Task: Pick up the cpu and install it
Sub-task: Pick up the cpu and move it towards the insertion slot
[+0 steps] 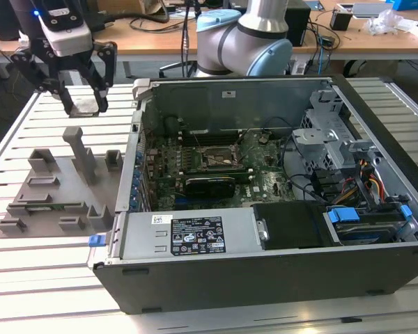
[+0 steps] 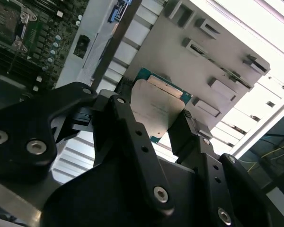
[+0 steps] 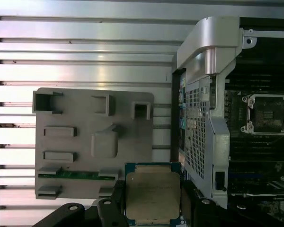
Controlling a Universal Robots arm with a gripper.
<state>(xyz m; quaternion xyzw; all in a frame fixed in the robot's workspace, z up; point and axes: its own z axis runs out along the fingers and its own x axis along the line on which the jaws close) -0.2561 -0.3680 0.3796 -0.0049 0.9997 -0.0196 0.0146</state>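
Gripper (image 1: 83,104) clamped on the cpu (image 3: 153,196), black fingers (image 2: 182,135) pressed against two opposite edges. Pale metal lid of the chip turned toward the cameras in both wrist views, green rim showing at the corners. Held up over the slatted metal table (image 1: 28,278), at the exterior view's left of the open computer case (image 1: 265,285) and clear of its wall. Near the chip, lying on the table, a grey holder plate (image 3: 94,142) with raised pockets and posts, one slot carrying a green-edged stick (image 3: 78,174). Further out, inside the case, the green motherboard (image 1: 265,182) with its square socket frame (image 3: 267,113), well apart from the chip. Beyond the far wall of the case, the arm's pale grey body (image 1: 247,35). Behind that, a wooden desk (image 1: 160,38) strewn with cables.
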